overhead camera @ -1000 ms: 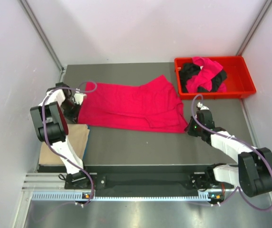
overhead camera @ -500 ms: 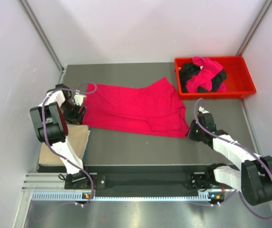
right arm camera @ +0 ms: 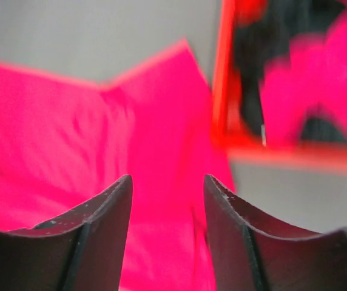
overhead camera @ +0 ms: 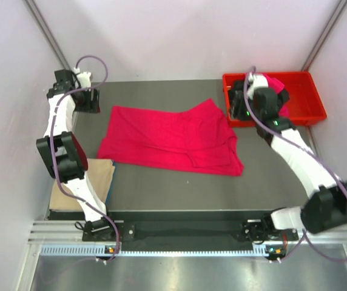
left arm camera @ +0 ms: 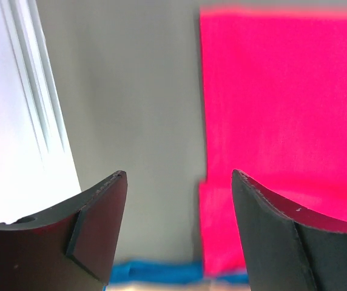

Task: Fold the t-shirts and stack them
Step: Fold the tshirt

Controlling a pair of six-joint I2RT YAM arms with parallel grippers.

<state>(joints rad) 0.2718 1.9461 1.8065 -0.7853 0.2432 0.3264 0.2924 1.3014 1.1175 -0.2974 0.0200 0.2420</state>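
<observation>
A magenta t-shirt (overhead camera: 167,136) lies spread flat across the middle of the table, its sleeve end to the right (right arm camera: 70,139). Black and magenta t-shirts (overhead camera: 258,100) are heaped in the red tray. A folded tan t-shirt (overhead camera: 97,176) sits at the near left. My left gripper (overhead camera: 90,104) hovers open above the far left of the table; in the left wrist view (left arm camera: 178,176) its jaws hold nothing, and the magenta shirt's edge (left arm camera: 282,109) lies below on the right. My right gripper (overhead camera: 237,109) is open beside the tray's left end, empty (right arm camera: 167,179) above the shirt.
The red plastic tray (overhead camera: 310,115) stands at the far right corner; its rim (right arm camera: 225,91) shows in the right wrist view. White walls close in the table on three sides. Blue cloth shows from under the tan shirt.
Both grippers have opened, let go of the magenta shirt's ends and lifted away toward the far side. The shirt has settled flat on the table.
</observation>
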